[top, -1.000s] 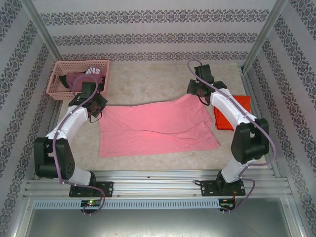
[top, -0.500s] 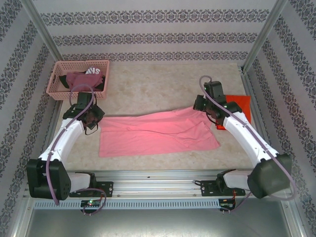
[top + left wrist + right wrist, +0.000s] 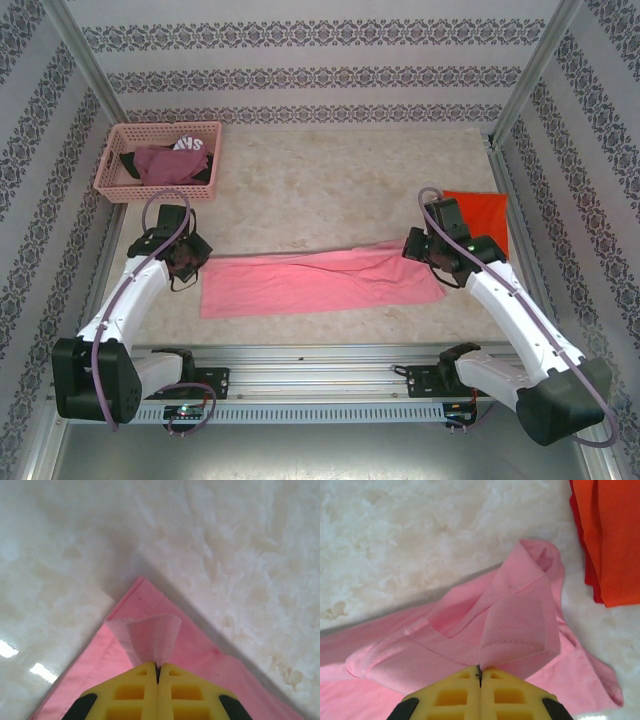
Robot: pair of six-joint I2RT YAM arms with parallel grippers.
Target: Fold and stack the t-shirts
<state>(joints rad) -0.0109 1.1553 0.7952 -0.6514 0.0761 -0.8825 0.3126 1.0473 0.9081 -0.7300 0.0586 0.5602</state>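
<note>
The salmon-pink t-shirt (image 3: 310, 282) lies folded lengthwise into a long band across the table's front half. My left gripper (image 3: 197, 262) is shut on its left corner; in the left wrist view a small flap of pink t-shirt (image 3: 150, 637) rises from between the yellow fingers (image 3: 135, 692). My right gripper (image 3: 418, 252) is shut on the band's right end, where a hemmed flap of the pink t-shirt (image 3: 520, 625) stands out of the closed fingers (image 3: 505, 692). The orange-red t-shirt (image 3: 480, 215) lies folded at the table's right edge, and the right wrist view shows this orange-red t-shirt (image 3: 610, 535) too.
A pink basket (image 3: 110, 165) holding maroon and black garments (image 3: 165, 160) stands at the back left. Metal frame posts and patterned walls close in the table on three sides. An aluminium rail (image 3: 320, 370) runs along the near edge.
Both grippers have drawn the shirt's far edge toward the near side, folding the wide spread shirt into a narrow band. Both arms moved closer to the front, and more of the orange-red shirt is uncovered.
</note>
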